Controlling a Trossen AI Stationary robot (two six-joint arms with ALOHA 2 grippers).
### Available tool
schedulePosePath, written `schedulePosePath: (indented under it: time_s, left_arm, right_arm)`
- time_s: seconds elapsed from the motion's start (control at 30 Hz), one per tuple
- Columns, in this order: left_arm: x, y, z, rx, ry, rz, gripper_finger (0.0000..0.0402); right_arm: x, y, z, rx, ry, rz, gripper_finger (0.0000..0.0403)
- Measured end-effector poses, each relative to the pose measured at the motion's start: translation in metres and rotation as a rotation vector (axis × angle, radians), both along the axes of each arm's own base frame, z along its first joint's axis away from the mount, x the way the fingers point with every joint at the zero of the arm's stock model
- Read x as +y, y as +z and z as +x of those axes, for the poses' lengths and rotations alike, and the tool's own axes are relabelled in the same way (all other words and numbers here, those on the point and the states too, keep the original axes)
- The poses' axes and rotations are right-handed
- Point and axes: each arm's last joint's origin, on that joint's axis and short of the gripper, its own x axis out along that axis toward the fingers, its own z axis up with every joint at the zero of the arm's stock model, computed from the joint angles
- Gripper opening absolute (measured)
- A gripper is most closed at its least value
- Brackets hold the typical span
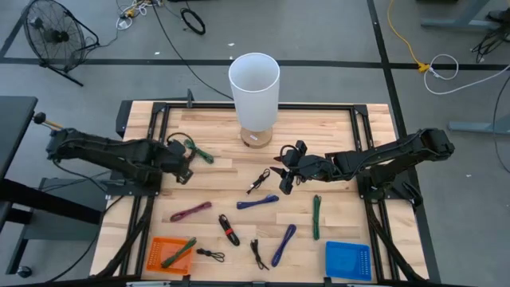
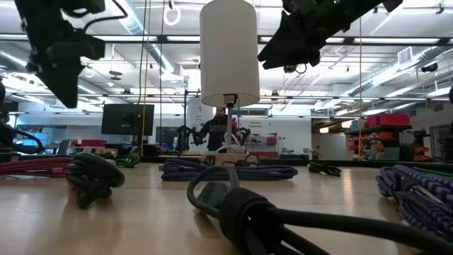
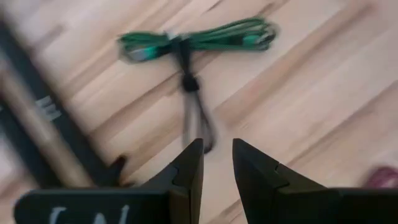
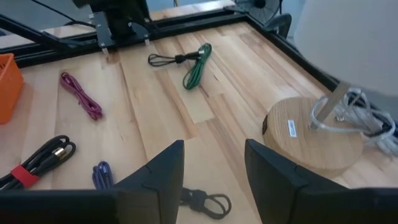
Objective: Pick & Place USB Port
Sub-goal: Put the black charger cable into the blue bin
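Several bundled cables lie flat on the wooden table. My left gripper (image 1: 185, 170) hangs above the table's left part, just near of a green cable bundle with a black tie (image 1: 199, 150) (image 3: 199, 38); its fingers (image 3: 217, 152) stand open by a narrow gap and hold nothing. My right gripper (image 1: 283, 179) is open (image 4: 214, 155) above the table's middle, next to a small black cable (image 1: 258, 182) (image 4: 205, 200) and far of a blue cable (image 1: 257, 202). In the low view both grippers are raised off the table.
A white lamp (image 1: 254, 88) on a round wooden base (image 4: 311, 134) stands at the far middle. An orange bin (image 1: 159, 243) holding a green cable sits near left, a blue bin (image 1: 348, 260) near right. Magenta (image 1: 191, 211), black-and-red (image 1: 229, 229), blue (image 1: 283, 243) and green (image 1: 316, 217) cables lie between.
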Motion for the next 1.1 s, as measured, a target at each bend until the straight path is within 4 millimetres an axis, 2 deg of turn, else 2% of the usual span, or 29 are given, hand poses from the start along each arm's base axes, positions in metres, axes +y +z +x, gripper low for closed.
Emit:
schedulePosePath:
  time_s: [0.23,0.5,0.63,0.9,1.1]
  left_arm:
    - [0.026,-0.027,0.004,-0.028,0.08,0.031,0.0089]
    - [0.053,-0.036,0.016,-0.06,0.1,-0.028,0.009]
    - [0.062,-0.045,0.019,-0.002,0.131,-0.033,0.009]
    - [0.071,-0.07,0.029,0.151,0.132,-0.089,0.0093]
    - [0.074,-0.079,0.038,0.149,0.109,-0.11,0.0131]
  right_arm:
    - [0.0,0.002,0.001,-0.025,0.002,0.001,0.0169]
    - [0.0,0.002,0.001,-0.026,0.003,0.001,0.0169]
    - [0.0,0.002,0.001,-0.025,0.003,0.001,0.0169]
    - [0.0,0.002,0.001,-0.021,0.003,0.002,0.0169]
    - [0.0,0.002,0.001,-0.02,0.003,0.004,0.0169]
